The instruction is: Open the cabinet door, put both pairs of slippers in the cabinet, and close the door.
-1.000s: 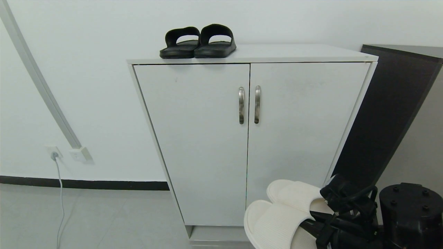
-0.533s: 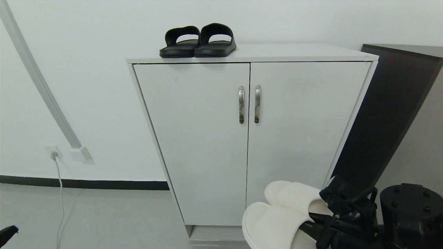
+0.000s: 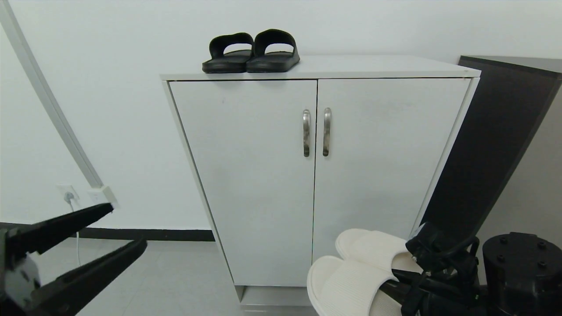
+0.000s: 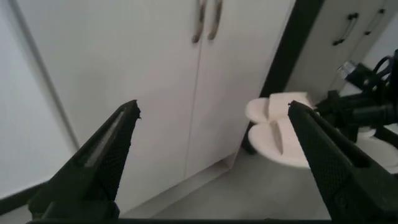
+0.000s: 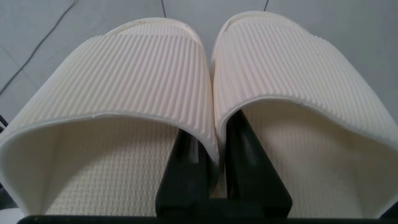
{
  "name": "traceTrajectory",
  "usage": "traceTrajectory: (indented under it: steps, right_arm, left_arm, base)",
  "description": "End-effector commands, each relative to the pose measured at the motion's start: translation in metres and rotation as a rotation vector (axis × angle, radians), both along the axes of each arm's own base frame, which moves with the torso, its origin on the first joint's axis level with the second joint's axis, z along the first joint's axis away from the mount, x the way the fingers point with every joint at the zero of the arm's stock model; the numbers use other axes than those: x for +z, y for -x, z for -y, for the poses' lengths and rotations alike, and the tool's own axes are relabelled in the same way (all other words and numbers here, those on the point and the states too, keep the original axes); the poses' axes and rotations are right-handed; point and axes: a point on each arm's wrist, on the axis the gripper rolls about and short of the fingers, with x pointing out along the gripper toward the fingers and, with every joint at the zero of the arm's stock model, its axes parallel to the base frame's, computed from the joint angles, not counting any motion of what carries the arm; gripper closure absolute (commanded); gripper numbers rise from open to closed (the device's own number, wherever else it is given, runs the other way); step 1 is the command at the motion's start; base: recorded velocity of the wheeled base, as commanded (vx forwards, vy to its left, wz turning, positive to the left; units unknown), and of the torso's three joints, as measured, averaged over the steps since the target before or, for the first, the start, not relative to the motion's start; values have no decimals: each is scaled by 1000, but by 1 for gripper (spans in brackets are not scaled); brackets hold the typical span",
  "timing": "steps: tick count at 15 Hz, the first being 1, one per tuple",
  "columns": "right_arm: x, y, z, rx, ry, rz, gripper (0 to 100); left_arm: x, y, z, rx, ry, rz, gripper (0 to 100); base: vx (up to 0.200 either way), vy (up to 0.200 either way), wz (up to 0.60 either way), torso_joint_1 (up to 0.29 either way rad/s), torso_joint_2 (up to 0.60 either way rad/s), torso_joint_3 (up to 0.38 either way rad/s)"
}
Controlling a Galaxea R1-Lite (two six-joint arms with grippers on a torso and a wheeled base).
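Note:
A pair of black slippers (image 3: 251, 53) rests on top of the white cabinet (image 3: 246, 184), near its left end. Both doors are shut, with two metal handles (image 3: 316, 132) side by side at the middle. My right gripper (image 5: 214, 144) is shut on the pair of white slippers (image 3: 360, 267), pinching their two inner walls together, low in front of the right door. My left gripper (image 3: 128, 224) hangs open and holds nothing, low and to the left of the cabinet. In the left wrist view, the left gripper (image 4: 212, 107) faces the doors, the handles (image 4: 208, 18) and the white slippers (image 4: 280, 124).
A dark panel (image 3: 491, 145) stands against the cabinet's right side. On the wall at the left are a slanted cable duct (image 3: 48, 101) and a socket (image 3: 68, 193) with a cord hanging to the grey floor (image 3: 175, 276).
My left gripper has risen into the head view from the lower left, fingers spread. The right gripper and white slippers have barely moved.

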Motion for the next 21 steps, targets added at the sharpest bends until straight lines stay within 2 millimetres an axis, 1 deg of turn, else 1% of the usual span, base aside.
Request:
traceTrajectory:
  steps: [1,4,6,8,9,10,11,13,15,17,18,21]
  right_arm:
    - [-2,0,-1,2,6,-6,100]
    - [-6,-2,-4,25,14,-25,100]
    - [-9,-2,-6,47,21,-35,100]
    - [-8,2,-8,62,22,-31,100]
    - [-8,4,-9,69,24,-31,100]
    - [-9,6,-11,85,24,-31,100]
    - [-9,6,-12,87,25,-30,100]
    - [-9,6,-11,82,22,-33,100]
    - [-8,6,-11,81,18,-28,100]
    - [-7,6,-11,81,10,-19,100]
    - [-7,6,-11,81,10,-19,100]
    - [-6,5,-11,78,10,-15,100]
  left_arm:
    - [16,-55,36,-131,-7,-34,0]
    - [28,-81,75,-205,-13,-32,0]
    - [30,-97,102,-230,-10,-18,0]
    - [33,-111,124,-260,-7,-12,0]
    - [33,-115,130,-270,-6,-13,0]
    - [38,-120,137,-292,7,-6,0]
    - [41,-120,141,-313,20,-5,0]
    - [52,-126,151,-438,76,-22,0]
    - [53,-139,163,-503,95,-54,0]
    - [51,-164,183,-531,108,-97,0]
    - [51,-169,187,-545,115,-111,0]
    - [61,-185,197,-561,194,-167,0]
  base:
    - [0,0,0,0,0,0]
    - [0,0,0,0,0,0]
    - [0,0,0,0,0,0]
    - [0,0,0,0,0,0]
    - [0,0,0,0,0,0]
    - [0,0,0,0,0,0]
    - [0,0,0,0,0,0]
    - [0,0,0,0,0,0]
    - [0,0,0,0,0,0]
    - [0,0,0,0,0,0]
    - [0,0,0,0,0,0]
    - [0,0,0,0,0,0]
